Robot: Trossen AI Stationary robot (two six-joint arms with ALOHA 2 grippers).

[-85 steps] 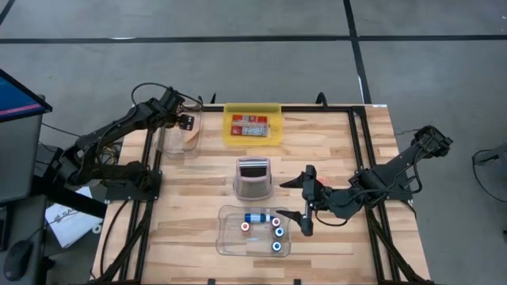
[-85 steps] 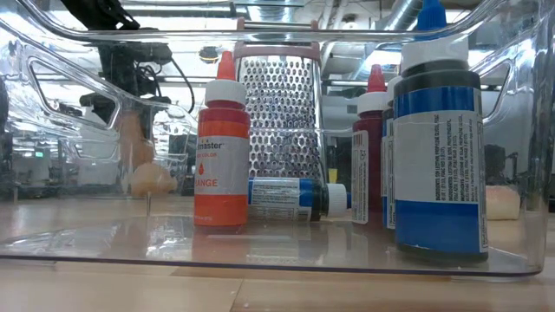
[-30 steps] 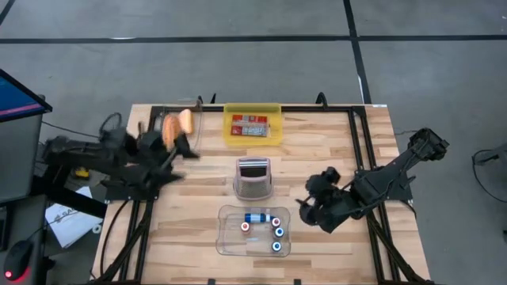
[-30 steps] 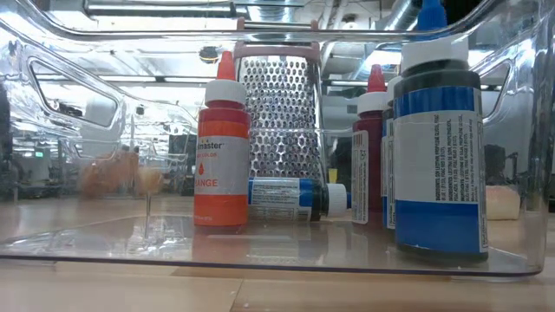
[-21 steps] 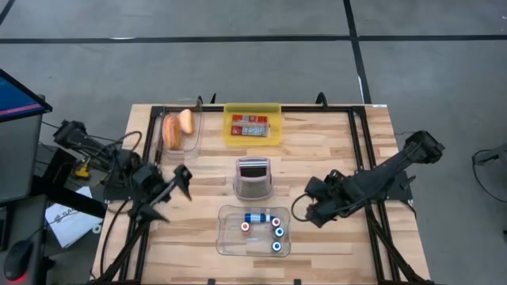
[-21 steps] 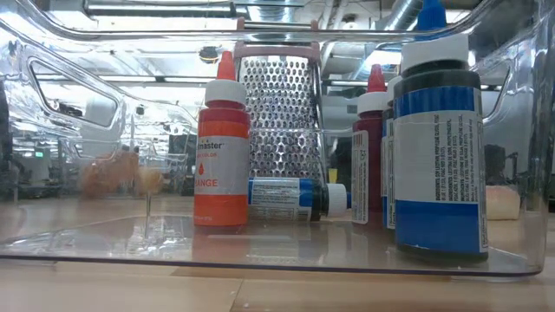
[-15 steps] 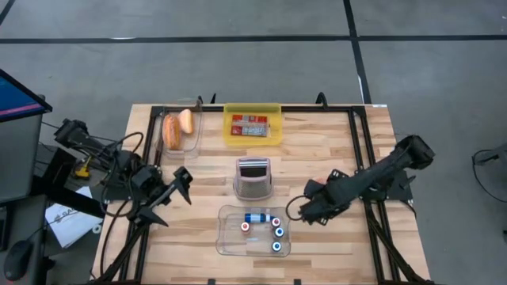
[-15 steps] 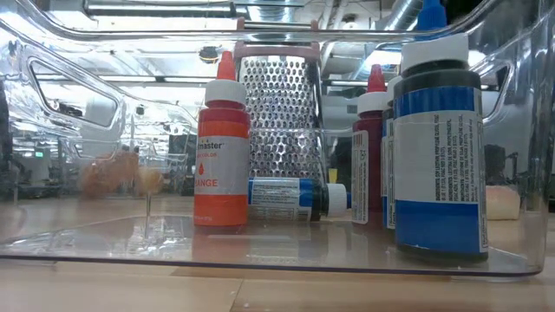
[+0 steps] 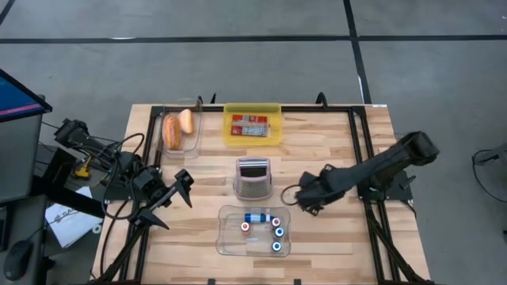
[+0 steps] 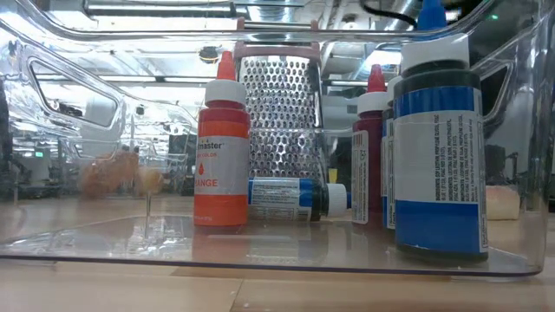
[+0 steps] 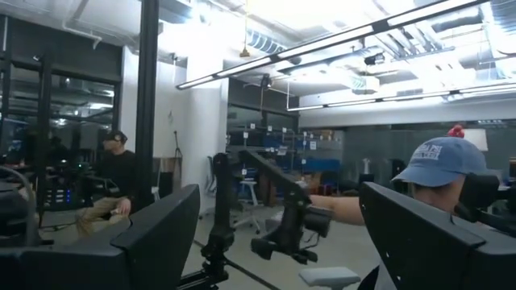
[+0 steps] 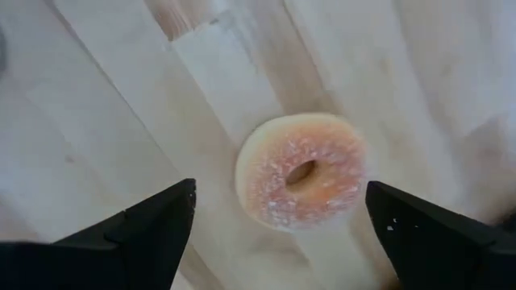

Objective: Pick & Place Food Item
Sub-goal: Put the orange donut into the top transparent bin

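A pale, sugar-dusted doughnut (image 12: 300,171) lies flat on the wooden table, to the right of the grater. My right gripper (image 12: 280,189) hangs open above it and points down, one finger on either side, touching nothing. In the high view this gripper (image 9: 305,196) hides the doughnut. Two other baked items (image 9: 177,125) lie in a clear container (image 9: 192,145) at the far left. My left gripper (image 9: 181,190) waits open by the table's left edge and looks out into the room (image 11: 278,197).
A metal grater (image 9: 254,176) stands mid-table, just left of my right gripper. A clear bin (image 9: 226,241) of small colour bottles sits near the front edge. A yellow tray (image 9: 252,136) with a red packet is at the far edge. People sit in the room beyond.
My left gripper has swung away from the clear container toward the table's near edge, tipped upward, and then stood still. My right gripper has gone down and away from the grater, tipping to point downward. Both have stayed open.
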